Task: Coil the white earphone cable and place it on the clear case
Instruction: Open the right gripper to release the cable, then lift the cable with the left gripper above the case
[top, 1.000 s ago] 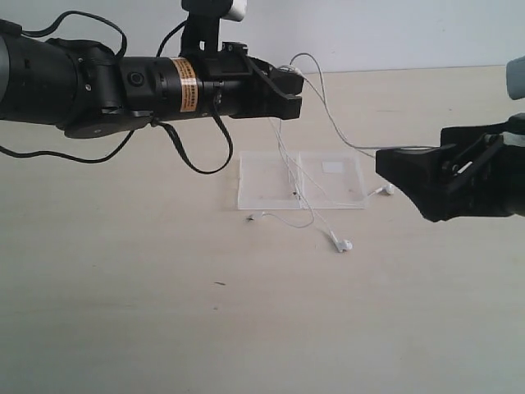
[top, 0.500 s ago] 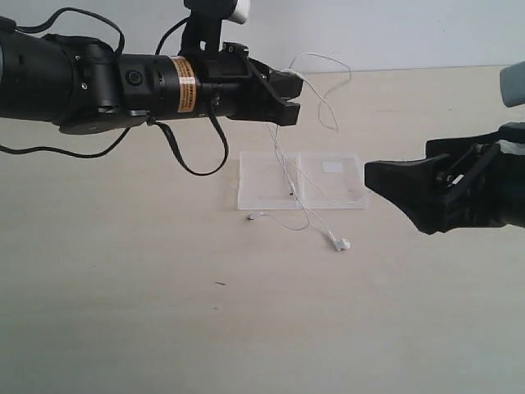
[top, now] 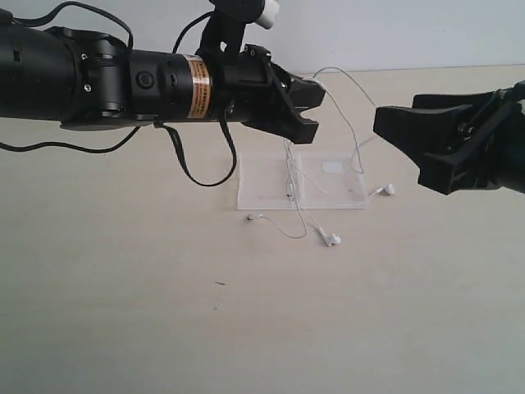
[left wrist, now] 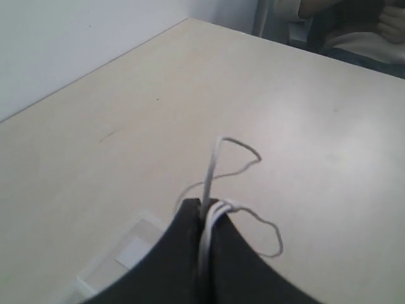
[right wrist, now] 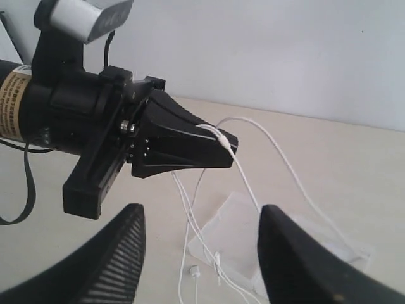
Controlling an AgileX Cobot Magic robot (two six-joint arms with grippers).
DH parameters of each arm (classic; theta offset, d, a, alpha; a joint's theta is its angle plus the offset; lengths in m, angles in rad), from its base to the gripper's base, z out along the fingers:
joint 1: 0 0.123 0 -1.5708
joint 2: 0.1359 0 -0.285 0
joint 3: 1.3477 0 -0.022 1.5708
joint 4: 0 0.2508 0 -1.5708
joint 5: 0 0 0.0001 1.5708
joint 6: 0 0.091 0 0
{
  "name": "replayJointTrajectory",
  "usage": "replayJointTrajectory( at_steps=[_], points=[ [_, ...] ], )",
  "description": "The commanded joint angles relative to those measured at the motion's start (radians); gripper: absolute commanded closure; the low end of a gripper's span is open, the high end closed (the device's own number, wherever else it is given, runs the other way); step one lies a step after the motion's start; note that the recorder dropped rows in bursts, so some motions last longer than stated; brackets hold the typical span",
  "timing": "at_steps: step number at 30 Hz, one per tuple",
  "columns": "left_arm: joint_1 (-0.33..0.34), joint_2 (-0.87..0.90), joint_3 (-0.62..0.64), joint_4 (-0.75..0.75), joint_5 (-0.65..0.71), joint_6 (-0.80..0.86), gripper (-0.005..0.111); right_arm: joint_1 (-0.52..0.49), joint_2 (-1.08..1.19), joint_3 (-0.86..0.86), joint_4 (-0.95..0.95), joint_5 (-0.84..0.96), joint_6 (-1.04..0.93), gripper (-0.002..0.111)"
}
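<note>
1. We note the left gripper [top: 312,111] is clamped tight on the white earphone cable [left wrist: 211,176]. Several strands are pinched together between its fingertips, held high above the table [top: 246,328].
2. The right gripper [right wrist: 199,218] has its jaws apart with nothing between them. It faces the left gripper from across the scene.
3. From the pinch point the cable's strands hang nearly straight down onto the clear case [top: 262,185].
4. One earbud [top: 331,239] and the plug [top: 251,217] lie on the table just beside the case's near edge. The other earbud [top: 387,189] lies just off the end of the case nearest the right gripper.
5. A free loop arcs out from the left fingertips toward the right gripper and drops on that side of the case.
6. Our judgement: the coming move turns on this loop. It lies between the two grippers, the right one is nearer to it, and its run is roughly vertical. The open jaws would therefore need to close across a hanging strand, not along it.
7. Risk as we judge it: the wire is very thin and may slip out between the pads.
</note>
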Motion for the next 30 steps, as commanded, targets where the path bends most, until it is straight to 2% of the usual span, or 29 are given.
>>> replayJointTrajectory(
  at_steps=[1,2,5,12,14,19,26,30],
  points=[
    [-0.002,-0.01,-0.006,-0.005,0.02,-0.005,0.107,-0.004,-0.004,-0.007,0.022,-0.005,-0.039,0.057],
    [-0.002,-0.01,-0.006,-0.005,0.02,-0.005,0.107,-0.004,-0.004,-0.007,0.022,0.004,-0.045,0.056],
    [-0.018,-0.01,-0.006,-0.005,0.037,-0.001,0.107,-0.004,-0.002,-0.007,-0.015,0.012,-0.047,0.045],
    [-0.025,-0.01,-0.006,-0.005,0.029,0.003,0.107,-0.004,-0.001,-0.007,-0.09,0.109,-0.047,0.045],
    [-0.028,-0.012,-0.006,-0.005,0.032,0.003,0.107,-0.004,-0.001,-0.007,-0.09,0.096,-0.051,0.044],
    [-0.028,-0.033,-0.011,-0.004,0.034,0.007,0.107,-0.004,-0.001,-0.007,-0.09,0.069,-0.066,0.034],
    [-0.049,-0.069,-0.018,0.027,0.115,0.009,0.107,-0.004,0.012,-0.007,-0.09,0.047,-0.096,0.034],
    [-0.065,-0.092,-0.018,0.04,0.131,0.005,0.107,-0.004,0.053,-0.007,-0.092,-0.01,-0.198,0.034]
  ],
)
